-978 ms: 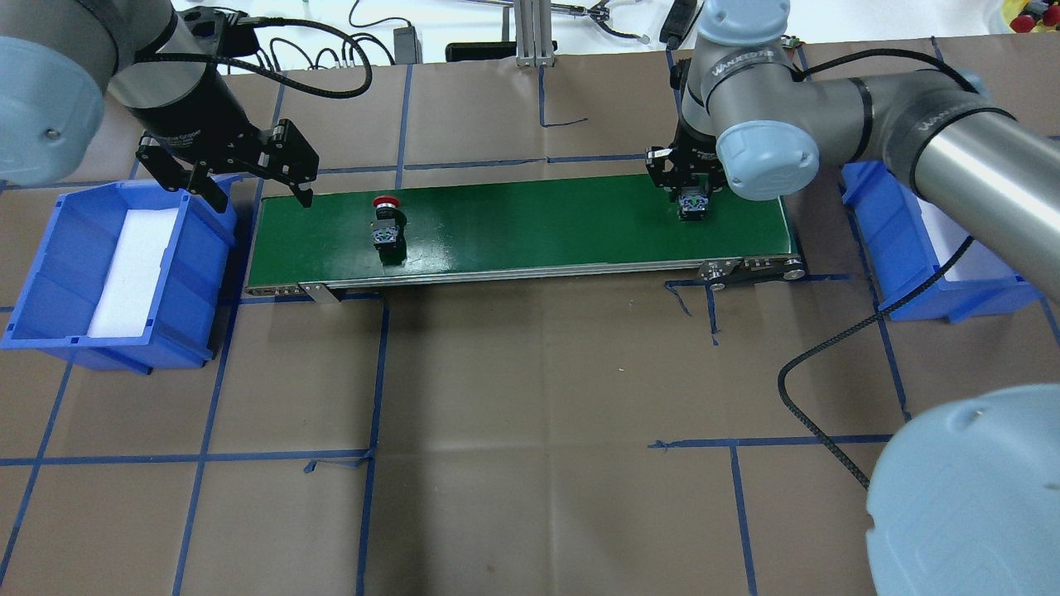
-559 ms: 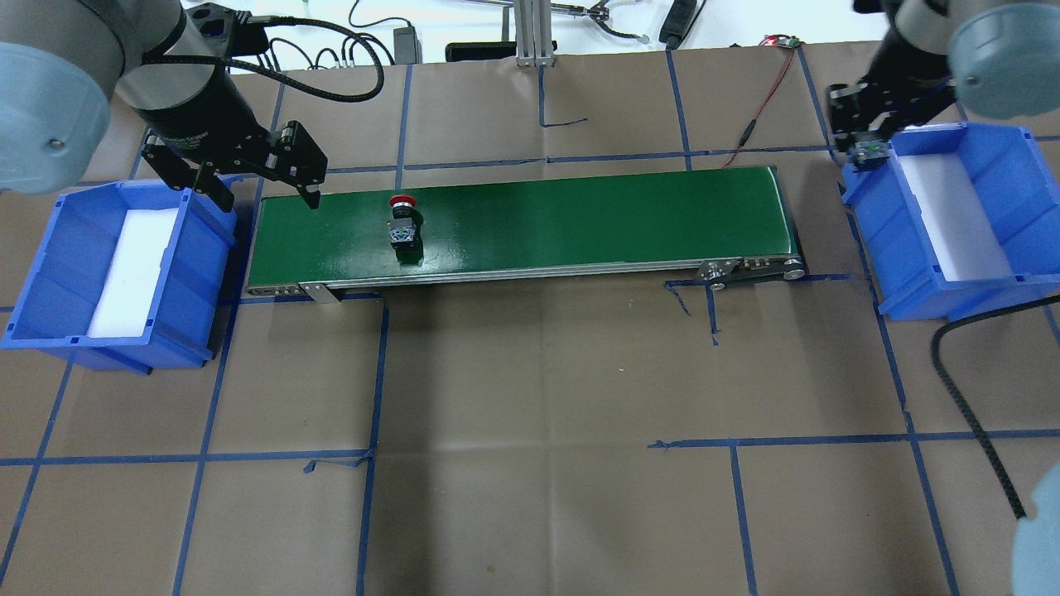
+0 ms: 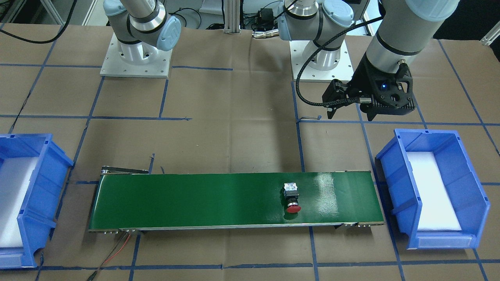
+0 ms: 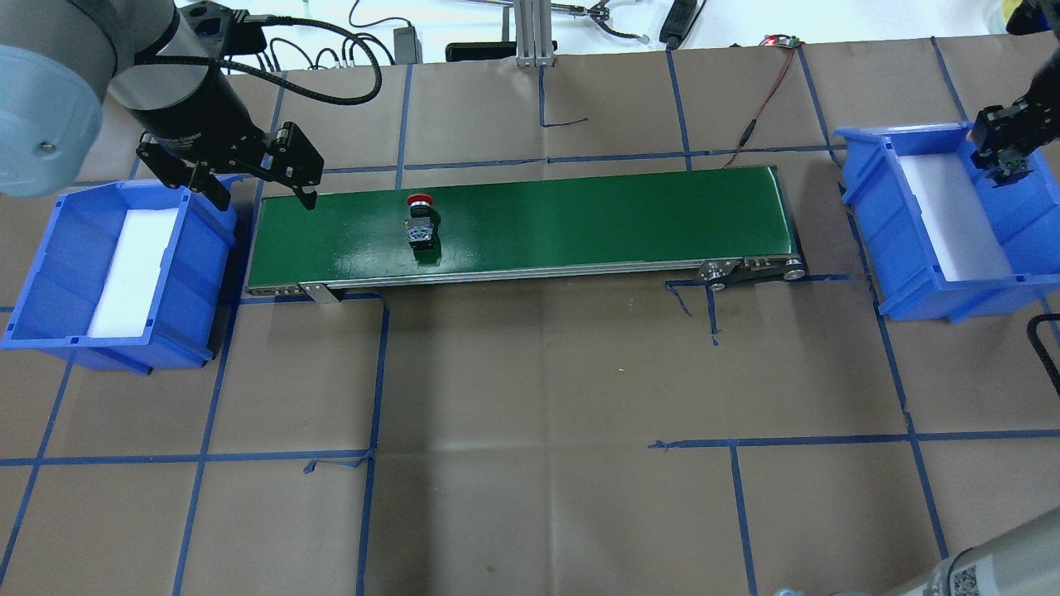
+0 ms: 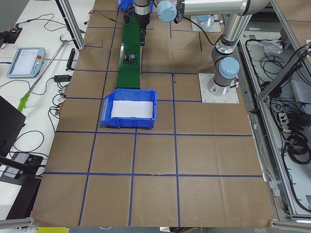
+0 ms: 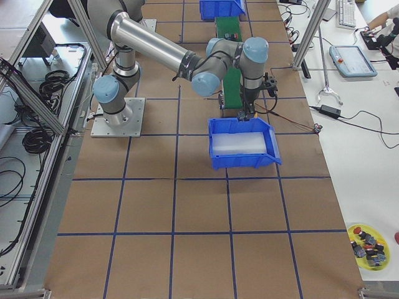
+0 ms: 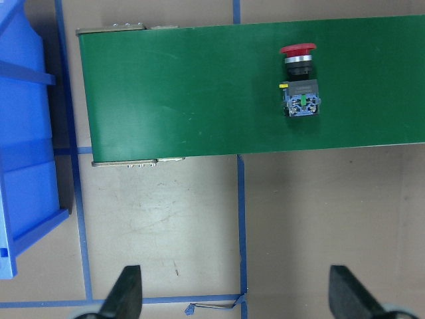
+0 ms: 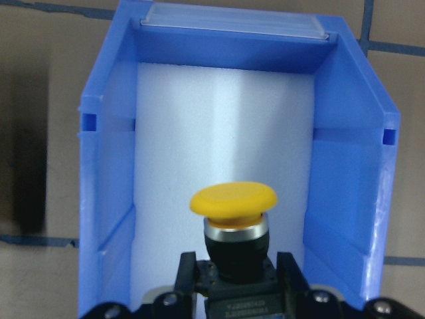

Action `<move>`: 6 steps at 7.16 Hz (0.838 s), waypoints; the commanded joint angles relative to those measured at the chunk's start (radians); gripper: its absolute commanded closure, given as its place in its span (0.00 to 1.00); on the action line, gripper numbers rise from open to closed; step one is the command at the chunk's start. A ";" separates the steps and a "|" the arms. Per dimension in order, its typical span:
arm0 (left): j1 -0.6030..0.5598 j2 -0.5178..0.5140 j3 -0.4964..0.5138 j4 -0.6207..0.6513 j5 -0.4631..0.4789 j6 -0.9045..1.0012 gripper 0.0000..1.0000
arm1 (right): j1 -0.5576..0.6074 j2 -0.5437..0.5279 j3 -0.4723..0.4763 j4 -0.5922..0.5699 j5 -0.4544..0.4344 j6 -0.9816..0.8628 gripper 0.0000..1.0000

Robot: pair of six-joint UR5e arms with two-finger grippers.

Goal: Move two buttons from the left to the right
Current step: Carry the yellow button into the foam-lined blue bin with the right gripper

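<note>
right gripper [image 8: 237, 269] grasping yellow button [image 8: 234, 199] over blue bin [image 8: 342, 166] | left gripper [image 4: 265, 201] spread

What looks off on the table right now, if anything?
Only the red button: it lies on its side on the belt, cap pointing away from the robot, not upright. No spills or damage visible. The right gripper holds the yellow button over the right bin, which looks normal.

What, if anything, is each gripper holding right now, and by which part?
The right gripper holds the yellow button by its black body, above the blue bin. The left gripper is open and empty.
</note>
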State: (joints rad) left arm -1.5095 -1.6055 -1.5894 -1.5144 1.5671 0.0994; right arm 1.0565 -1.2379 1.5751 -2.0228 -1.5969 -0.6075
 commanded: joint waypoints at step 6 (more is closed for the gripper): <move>0.000 0.002 -0.001 0.003 -0.001 0.000 0.01 | -0.056 0.040 0.284 -0.280 0.003 -0.002 0.97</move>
State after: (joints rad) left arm -1.5094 -1.6033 -1.5908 -1.5117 1.5674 0.0975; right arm 1.0047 -1.2085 1.8421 -2.2983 -1.5944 -0.6087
